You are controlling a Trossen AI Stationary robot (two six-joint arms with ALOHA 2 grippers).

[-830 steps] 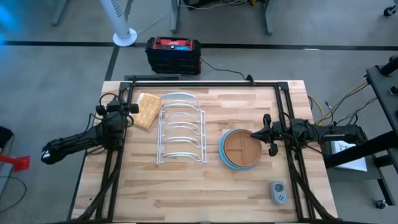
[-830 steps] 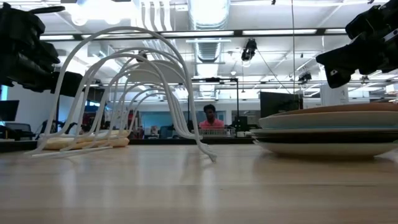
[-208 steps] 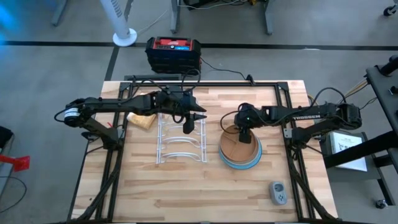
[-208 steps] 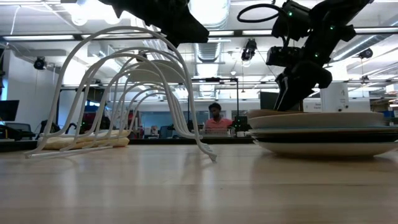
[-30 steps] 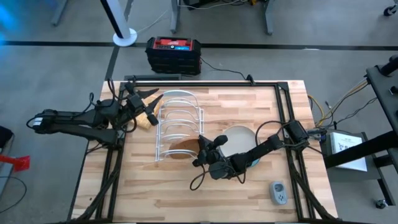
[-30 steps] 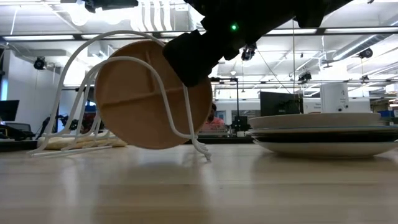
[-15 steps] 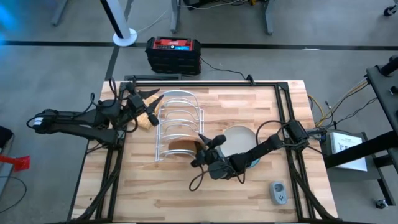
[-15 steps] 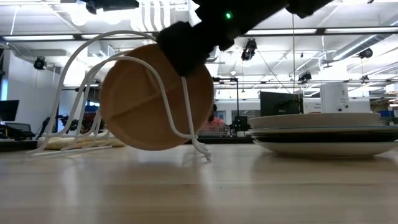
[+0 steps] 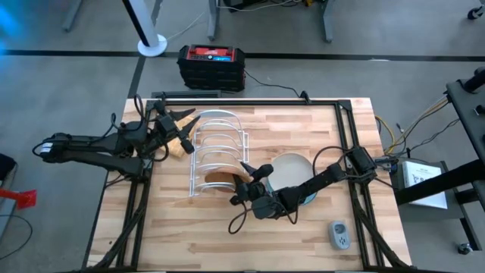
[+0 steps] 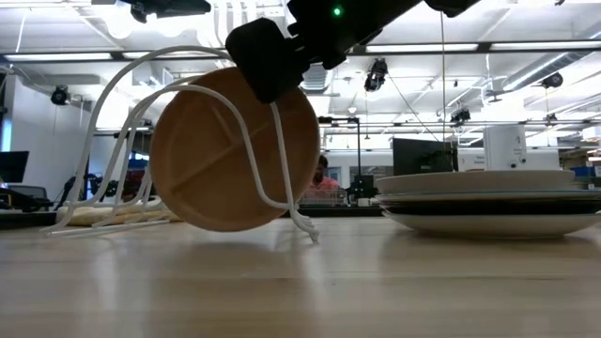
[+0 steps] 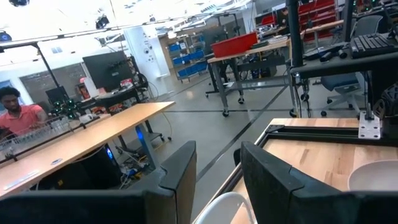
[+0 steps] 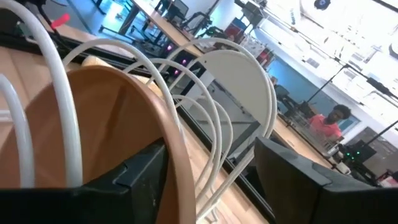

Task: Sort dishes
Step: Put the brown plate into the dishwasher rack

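Observation:
The brown wooden divided plate (image 9: pixel 218 178) (image 10: pixel 230 150) stands on edge in the near slot of the white wire rack (image 9: pixel 220 148), with its lower rim down and its face against a wire hoop. My right gripper (image 9: pixel 239 182) (image 12: pixel 211 152) is open, one finger on each side of the plate's upper rim. An off-white plate (image 12: pixel 239 81) stands on edge in the rack's far slot. The other dishes lie stacked (image 9: pixel 295 173) (image 10: pixel 488 202) to the right of the rack. My left gripper (image 9: pixel 183 130) (image 11: pixel 219 163) hovers open at the rack's far left. My right gripper stands astride the brown plate's upper rim (image 12: pixel 177 140), coming slantwise from the table's right and near side. One finger (image 12: pixel 140 177) lies close to the plate's face, and I cannot tell whether it touches. The other finger (image 12: pixel 298 180) is clear of the plate.
A tan waffle-textured block (image 9: pixel 179 145) lies left of the rack, under my left gripper. A small grey device (image 9: pixel 339 235) sits near the front right corner. Bare wood shows along the near edge. People sit at desks in the room beyond.
My right gripper has opened on the brown plate's rim after carrying the plate left from the stack to the rack. The plate has turned up on its edge and now stands in the rack's near slot.

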